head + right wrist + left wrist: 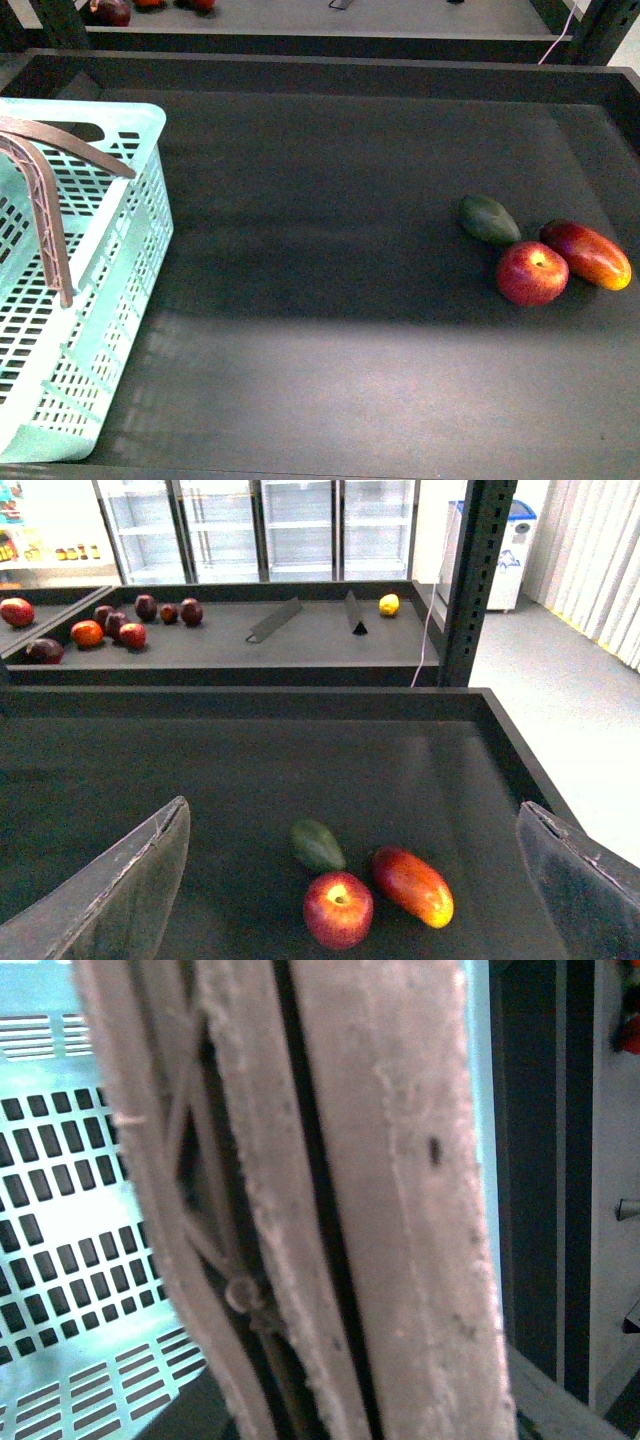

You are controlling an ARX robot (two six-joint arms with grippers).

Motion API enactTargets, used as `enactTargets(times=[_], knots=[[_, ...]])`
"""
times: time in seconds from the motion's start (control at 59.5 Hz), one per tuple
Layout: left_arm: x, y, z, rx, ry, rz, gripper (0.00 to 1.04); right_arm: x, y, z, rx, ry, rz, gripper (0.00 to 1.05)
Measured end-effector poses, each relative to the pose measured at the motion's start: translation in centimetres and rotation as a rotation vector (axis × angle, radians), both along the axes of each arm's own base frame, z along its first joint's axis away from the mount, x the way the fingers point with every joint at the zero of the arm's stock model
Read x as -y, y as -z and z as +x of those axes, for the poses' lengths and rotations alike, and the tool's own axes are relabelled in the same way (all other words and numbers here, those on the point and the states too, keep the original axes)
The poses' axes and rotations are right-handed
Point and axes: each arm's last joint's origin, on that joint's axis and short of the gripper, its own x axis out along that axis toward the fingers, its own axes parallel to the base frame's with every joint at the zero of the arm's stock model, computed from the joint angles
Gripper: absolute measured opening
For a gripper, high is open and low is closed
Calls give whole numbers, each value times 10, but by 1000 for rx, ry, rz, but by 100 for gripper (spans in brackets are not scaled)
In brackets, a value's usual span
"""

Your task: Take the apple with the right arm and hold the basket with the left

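The red apple (532,272) lies at the right of the dark shelf, touching a green fruit (489,220) and a red-orange mango (586,254). In the right wrist view the apple (338,909) sits below and between the wide-open fingers (120,890) of my right gripper (350,880), which is still short of it. The mint-blue basket (110,260) stands at the left, its brown handles (45,200) raised. The left wrist view is filled by a brown handle (400,1210) with the basket wall (60,1210) behind; my left gripper is open, its fingers dark at the bottom on either side of the handle.
A raised dark rim (320,70) borders the shelf at the back and right. Behind it is another shelf with several red fruits (110,625) and a yellow one (389,604). An upright post (480,580) stands at the back right corner.
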Motion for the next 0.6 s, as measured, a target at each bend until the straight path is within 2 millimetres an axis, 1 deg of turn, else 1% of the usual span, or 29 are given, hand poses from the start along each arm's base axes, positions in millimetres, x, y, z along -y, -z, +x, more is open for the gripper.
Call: enactTargets(times=[0.067, 0.101, 0.218, 0.353, 0.504, 0.605], knots=[[1, -1, 0, -2, -32, -30, 16, 0, 0, 0, 0, 0, 0, 96], [1, -1, 0, 1, -41, -41, 15, 0, 0, 0, 0, 0, 0, 96], [3, -5, 0, 3, -40, -44, 15, 0, 0, 0, 0, 0, 0, 96], [6, -14, -3, 3, 8, 1, 15, 0, 0, 0, 0, 0, 0, 96], [6, -37, -10, 37, 88, 89, 15, 0, 0, 0, 0, 0, 0, 96], [8, -53, -14, 62, 123, 111, 15, 0, 0, 0, 0, 0, 0, 96]])
